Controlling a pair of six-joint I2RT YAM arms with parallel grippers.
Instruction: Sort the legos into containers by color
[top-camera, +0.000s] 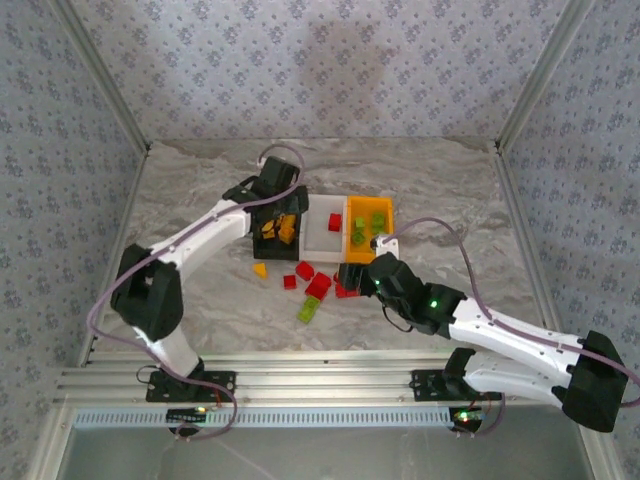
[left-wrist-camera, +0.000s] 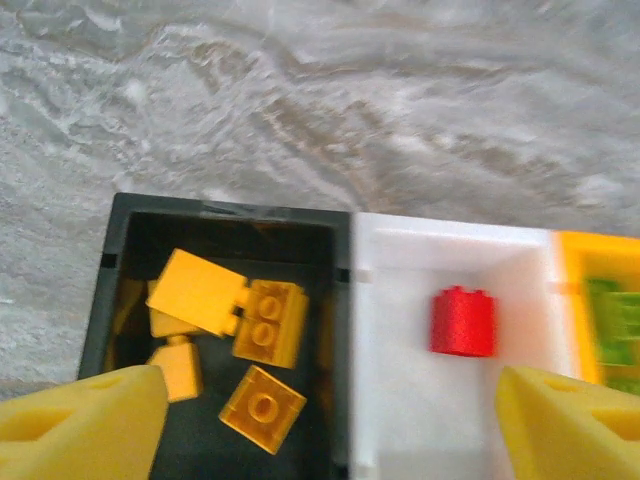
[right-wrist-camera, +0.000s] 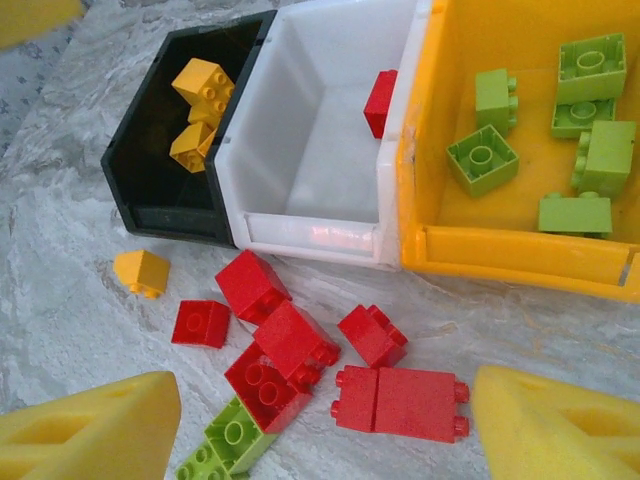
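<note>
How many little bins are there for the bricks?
3, touching in a row: the black bin on the left, the white bin in the middle, the orange-yellow bin on the right.

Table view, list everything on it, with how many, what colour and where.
Bins: three in a row, black bin, white bin, orange-yellow bin.
Orange-yellow bricks: about five in black bin, one loose on table.
Red bricks: one in white bin, about seven loose on table.
Green bricks: about six in orange-yellow bin, one or two loose.
Left tool: one, yellow-tipped, open over black and white bins.
Right tool: one, yellow-tipped, open over loose bricks.
</note>
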